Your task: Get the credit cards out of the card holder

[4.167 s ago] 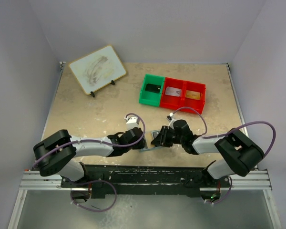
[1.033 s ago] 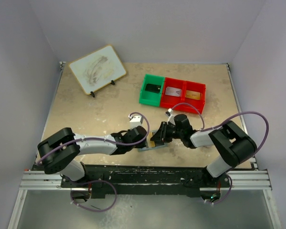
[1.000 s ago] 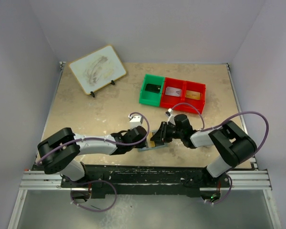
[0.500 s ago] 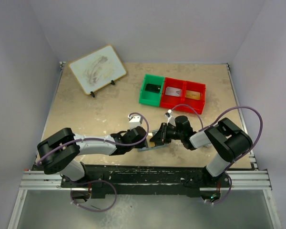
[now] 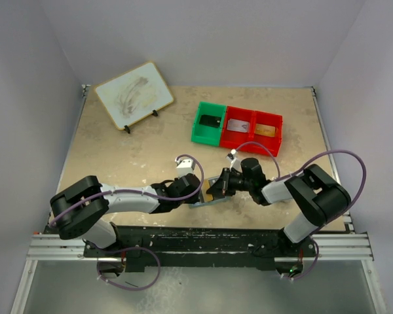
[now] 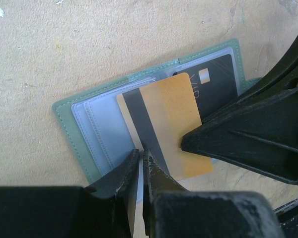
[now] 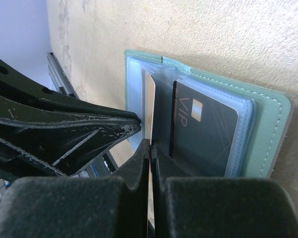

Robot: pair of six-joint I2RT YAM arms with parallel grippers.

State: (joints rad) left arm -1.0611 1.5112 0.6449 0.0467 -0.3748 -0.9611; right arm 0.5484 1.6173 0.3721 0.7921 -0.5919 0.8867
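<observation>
Even overhead light fills the top view, leaving only faint shadows on the table (image 5: 118,150). The wrist views are bright and sharp on the card holder (image 6: 89,119) (mild sheen on its clear sleeves), though the near fingers (image 6: 164,208) at the bottom look dark and soft

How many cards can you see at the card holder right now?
2. A gold card sticking out of the card holder, pinched by the right hand; a black VIP card tucked inside. More may be hidden.
</observation>
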